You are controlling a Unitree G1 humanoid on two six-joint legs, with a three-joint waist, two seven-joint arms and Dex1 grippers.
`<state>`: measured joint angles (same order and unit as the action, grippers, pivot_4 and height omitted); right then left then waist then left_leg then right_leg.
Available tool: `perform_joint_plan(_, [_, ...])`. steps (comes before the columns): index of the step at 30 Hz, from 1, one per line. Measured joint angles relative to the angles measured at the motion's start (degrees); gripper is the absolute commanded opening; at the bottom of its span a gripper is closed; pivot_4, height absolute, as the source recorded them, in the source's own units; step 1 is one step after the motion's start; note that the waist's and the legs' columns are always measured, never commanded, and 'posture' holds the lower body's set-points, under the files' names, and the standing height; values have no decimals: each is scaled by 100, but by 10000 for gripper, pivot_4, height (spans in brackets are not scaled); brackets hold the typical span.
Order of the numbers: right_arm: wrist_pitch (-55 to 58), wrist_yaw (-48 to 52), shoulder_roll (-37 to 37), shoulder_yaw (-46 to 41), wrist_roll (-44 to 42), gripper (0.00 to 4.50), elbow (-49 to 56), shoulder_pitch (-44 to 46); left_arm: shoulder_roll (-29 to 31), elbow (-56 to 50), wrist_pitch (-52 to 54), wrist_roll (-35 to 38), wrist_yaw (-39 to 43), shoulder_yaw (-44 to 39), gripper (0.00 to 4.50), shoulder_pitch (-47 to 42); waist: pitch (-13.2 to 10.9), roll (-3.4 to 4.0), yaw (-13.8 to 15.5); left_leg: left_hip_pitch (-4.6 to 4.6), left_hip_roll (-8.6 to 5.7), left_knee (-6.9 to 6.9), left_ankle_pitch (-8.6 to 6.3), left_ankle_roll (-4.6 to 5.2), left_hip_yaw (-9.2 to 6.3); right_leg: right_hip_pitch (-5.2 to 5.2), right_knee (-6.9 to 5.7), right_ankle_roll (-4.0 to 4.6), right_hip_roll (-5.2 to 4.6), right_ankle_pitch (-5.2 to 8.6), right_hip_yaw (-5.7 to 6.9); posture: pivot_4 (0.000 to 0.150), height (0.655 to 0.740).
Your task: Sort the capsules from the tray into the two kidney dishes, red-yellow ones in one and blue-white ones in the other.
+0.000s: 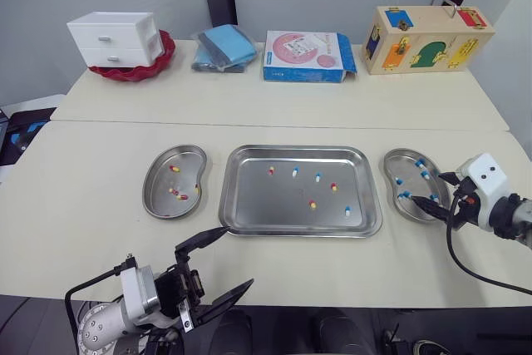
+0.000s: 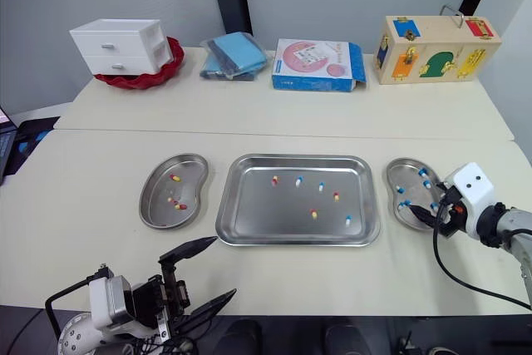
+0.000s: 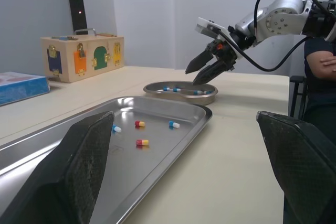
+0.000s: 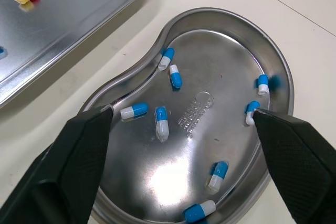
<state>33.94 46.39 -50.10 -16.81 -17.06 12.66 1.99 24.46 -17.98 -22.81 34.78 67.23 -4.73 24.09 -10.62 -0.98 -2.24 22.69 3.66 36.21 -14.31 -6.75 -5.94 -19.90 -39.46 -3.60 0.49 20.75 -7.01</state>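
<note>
R pincer (image 4: 182, 113) wide, empty, blue-white dish (image 4: 210, 61) right beneath it; tray (image 1: 299, 233) w/ unsorted capsules (image 1: 312, 204) just beside. L pincer (image 1: 237, 257) also wide, tray ahead. Risk: dipping too low knocks sorted capsules (image 4: 161, 121) out.

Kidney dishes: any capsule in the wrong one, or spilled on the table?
Nothing stands out. The right steel kidney dish holds only blue-white capsules, the left steel kidney dish only red-yellow capsules. None lie on the beige table; the rest sit in the steel tray.
</note>
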Motion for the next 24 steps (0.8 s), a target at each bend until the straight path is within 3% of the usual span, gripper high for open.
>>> perform_joint_plan(4, [-313, 441, -4, -356, -265, 44751, 104, -379, 178, -135, 242, -78, -397, -212, 45000, 8, -1, 2, 36, 0, 0, 0, 0, 0, -3, 1, 1, 0, 0, 0, 3, 1500, 7400])
perform_joint_plan(8, [-825, 1410, 0, -1026, -946, 44751, 438, -1014, 771, -214, 1066, -96, -1186, -983, 45000, -6, -2, 3, 51, -22, 2, -1, 0, 1, -14, 34, 7, 0, 2, 0, 12, 1500, 7400])
perform_joint_plan(14, [-1906, 2499, -57, -1272, -909, 44751, -43, -1923, 1785, -360, 2603, -98, -1770, -2016, 45000, 462, -6, -3, 39, -52, 3, -6, -1, 1, -8, 66, 36, -4, 0, -1, 9, 1500, 7400])
perform_joint_plan(19, [-2776, 2890, -276, -1292, -570, 44751, -999, -2020, 2787, 358, 3504, -365, -1601, -3041, 45000, 708, -8, -1, 16, -75, 3, -16, -1, 1, 12, 76, 40, -3, 1, 1, -6, 1500, 7400])
perform_joint_plan(24, [-3186, 3012, -288, -1176, -447, 44751, -1579, -1847, 3305, 1657, 3644, -845, -1134, -3279, 45000, 579, -10, 2, -30, -76, 4, -21, -2, 2, 17, 71, 42, -3, 0, 1, -9, 1500, 7400])
